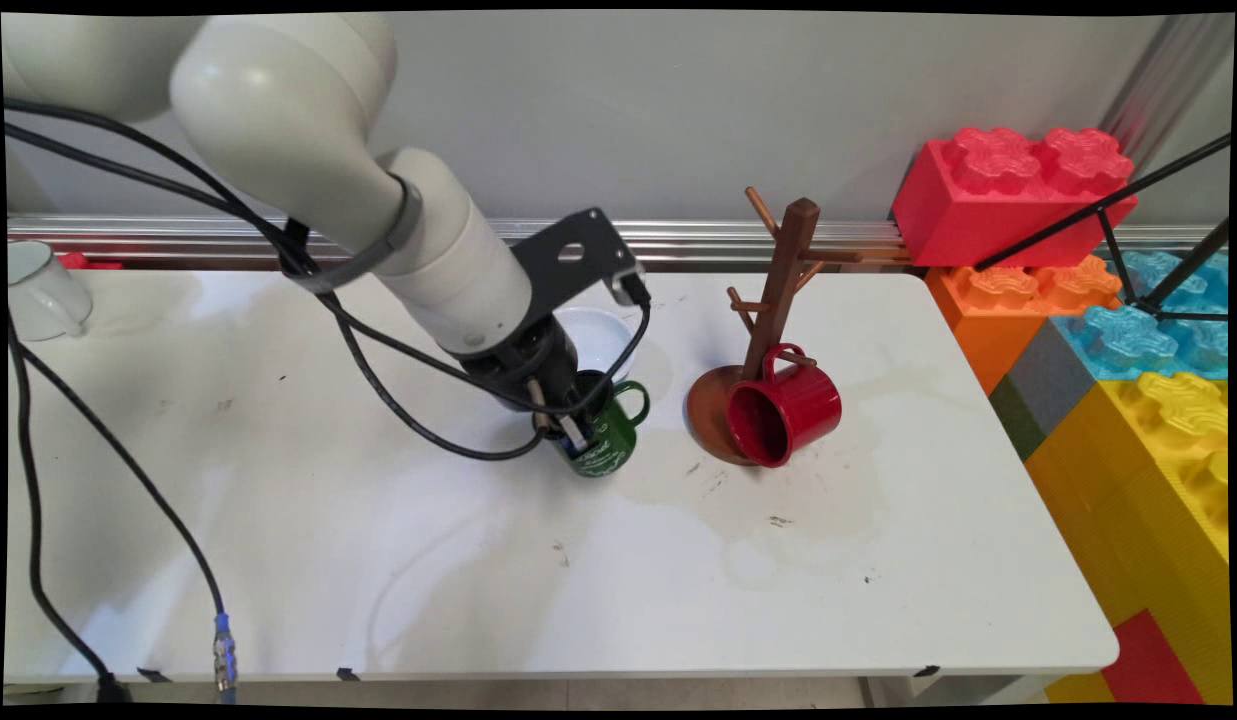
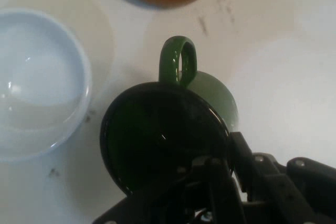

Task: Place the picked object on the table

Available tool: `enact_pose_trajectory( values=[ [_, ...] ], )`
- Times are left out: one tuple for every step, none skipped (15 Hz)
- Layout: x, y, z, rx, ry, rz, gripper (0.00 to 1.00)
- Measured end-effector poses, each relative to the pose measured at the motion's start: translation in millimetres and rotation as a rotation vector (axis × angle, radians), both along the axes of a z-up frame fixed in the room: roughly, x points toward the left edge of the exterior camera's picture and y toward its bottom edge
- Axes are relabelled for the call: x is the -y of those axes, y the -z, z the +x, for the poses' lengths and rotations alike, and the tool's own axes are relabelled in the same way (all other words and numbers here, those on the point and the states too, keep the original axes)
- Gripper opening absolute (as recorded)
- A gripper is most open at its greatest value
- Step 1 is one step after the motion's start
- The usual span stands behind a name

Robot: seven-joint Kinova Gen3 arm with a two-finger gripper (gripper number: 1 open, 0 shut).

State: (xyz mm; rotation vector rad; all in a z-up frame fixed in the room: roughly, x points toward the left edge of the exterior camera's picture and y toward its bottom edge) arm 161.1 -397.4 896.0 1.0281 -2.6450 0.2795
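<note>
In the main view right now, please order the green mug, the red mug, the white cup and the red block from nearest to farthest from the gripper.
1. Green mug: at the gripper itself, one finger inside its rim.
2. Red mug: to the right, hanging on the wooden mug tree.
3. Red block: far right, by the wall.
4. White cup: far left edge of the table.

green mug (image 1: 606, 440) | tilted | handle toward mug tree | clamped at rim by gripper (image 1: 568, 430)
</note>
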Motion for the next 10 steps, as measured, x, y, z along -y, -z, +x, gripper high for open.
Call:
enact_pose_trajectory(
  values=[
    [1, 5, -1, 0.018, -0.001, -0.001, 0.00],
    [1, 9, -1, 0.031, -0.003, -0.001, 0.00],
    [2, 13, -2, 0.045, -0.007, 0.000, 0.00],
    [2, 17, -2, 0.057, -0.011, 0.001, 0.00],
    [2, 21, -2, 0.068, -0.016, 0.003, 0.00],
    [2, 25, -2, 0.079, -0.021, 0.006, 0.00],
    [2, 28, -2, 0.087, -0.025, 0.009, 0.00],
    [2, 31, -2, 0.096, -0.030, 0.012, 0.00],
    [1, 34, -2, 0.102, -0.033, 0.015, 0.00],
    [1, 37, -2, 0.109, -0.037, 0.018, 0.00]
  ],
)
